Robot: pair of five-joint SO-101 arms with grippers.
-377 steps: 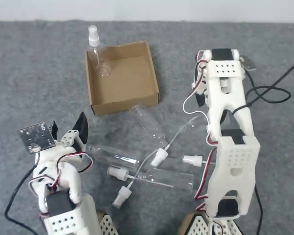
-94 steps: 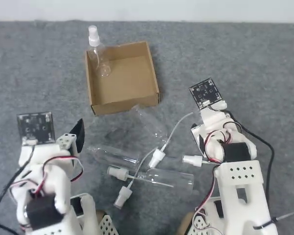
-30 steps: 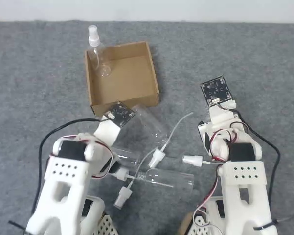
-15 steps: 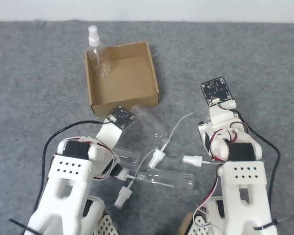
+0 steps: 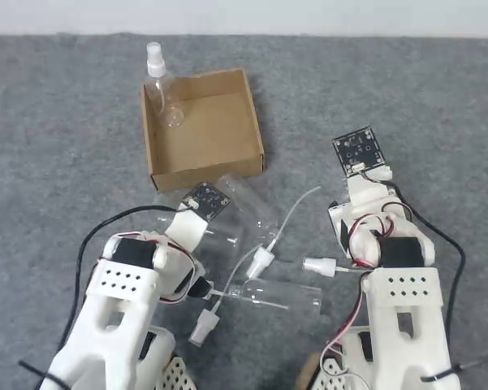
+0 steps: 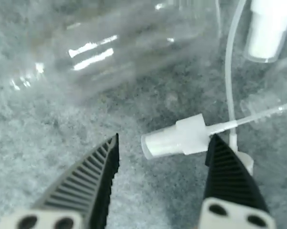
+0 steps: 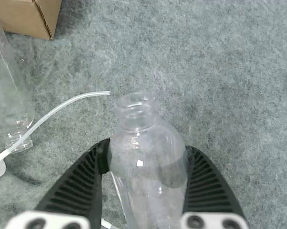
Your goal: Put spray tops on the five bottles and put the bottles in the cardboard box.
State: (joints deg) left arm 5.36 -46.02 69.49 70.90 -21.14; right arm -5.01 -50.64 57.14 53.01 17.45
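Observation:
My left gripper (image 6: 164, 140) hangs open just above the carpet, with a loose white spray top (image 6: 174, 139) lying between its fingertips. A clear bottle (image 6: 114, 52) lies just beyond it. My right gripper (image 7: 147, 152) is shut on a clear bottle (image 7: 135, 119) with a bare, open neck. In the high view the left arm (image 5: 122, 284) reaches over the loose bottles and the right arm (image 5: 394, 284) stands to the right. The cardboard box (image 5: 256, 122) holds one upright bottle with a spray top (image 5: 157, 69) in its far left corner.
Three clear bottles (image 5: 252, 203) (image 5: 284, 296) lie on the grey carpet between the arms. Around them lie loose spray tops (image 5: 263, 260) (image 5: 320, 266) (image 5: 202, 327) with long thin tubes. The box corner (image 7: 36, 14) is near the right gripper.
The left arm has swung in from the left over the loose bottles and come down onto a spray top. The right arm has kept still over the last second.

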